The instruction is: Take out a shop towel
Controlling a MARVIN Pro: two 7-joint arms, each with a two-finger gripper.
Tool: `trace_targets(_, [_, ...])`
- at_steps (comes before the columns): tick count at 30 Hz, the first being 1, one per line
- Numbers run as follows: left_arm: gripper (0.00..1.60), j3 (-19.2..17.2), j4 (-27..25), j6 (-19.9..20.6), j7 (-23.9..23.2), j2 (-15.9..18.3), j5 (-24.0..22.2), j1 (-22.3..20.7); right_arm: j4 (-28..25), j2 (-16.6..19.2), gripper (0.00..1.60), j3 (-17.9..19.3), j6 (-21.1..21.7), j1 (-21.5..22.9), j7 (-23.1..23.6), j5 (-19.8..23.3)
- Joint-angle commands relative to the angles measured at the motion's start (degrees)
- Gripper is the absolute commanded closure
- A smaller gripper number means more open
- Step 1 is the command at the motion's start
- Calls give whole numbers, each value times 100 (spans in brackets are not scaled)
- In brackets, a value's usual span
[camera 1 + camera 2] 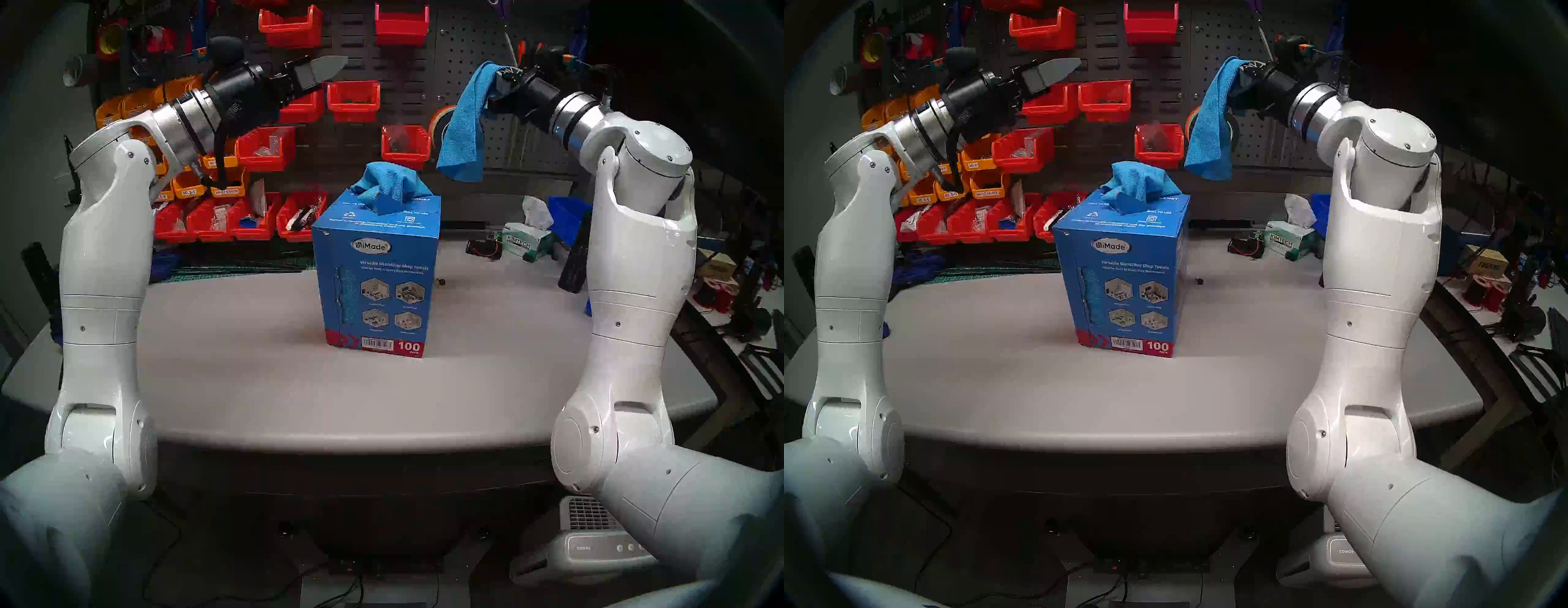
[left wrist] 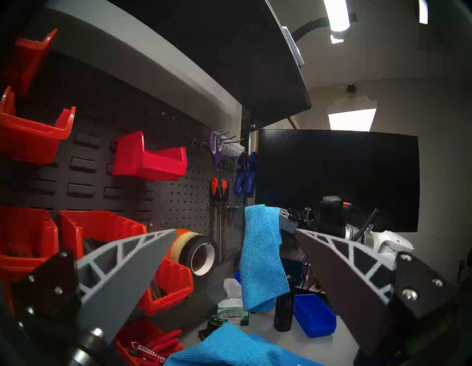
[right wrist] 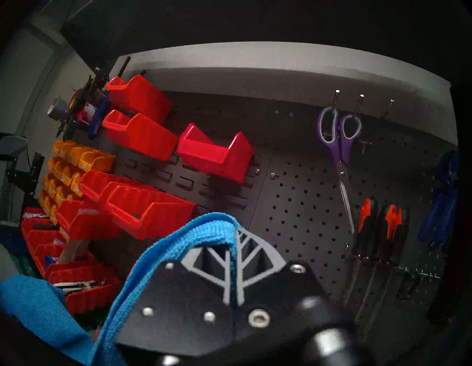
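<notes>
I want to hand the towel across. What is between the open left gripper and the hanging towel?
Only open air: the left wrist view shows left gripper facing the shop towel unobstructed.

Bright blue shop towel [image 1: 462,127], blue printed box [image 1: 373,276], red bins [image 1: 354,99].

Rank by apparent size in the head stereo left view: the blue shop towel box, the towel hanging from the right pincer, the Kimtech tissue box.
Largest to smallest, as they look:
1. blue shop towel box
2. hanging shop towel, clamped in the right pincer
3. Kimtech tissue box

The tissue box sits farther back, so its true size is less sure.
</notes>
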Motion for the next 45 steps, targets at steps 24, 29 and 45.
trace_targets(24, [0,-307,-431,126,122,-8,-166,111,-476,2084,160,-260,1128,-463,2709,-1568])
trace_targets(29, [0,-318,-463,136,149,0,-178,137,-587,2442,160,-309,1209,-665,2684,-1279])
trace_targets(45, [0,-320,-562,158,260,-59,-195,170,-729,3375,160,-895,1379,-784,2390,196])
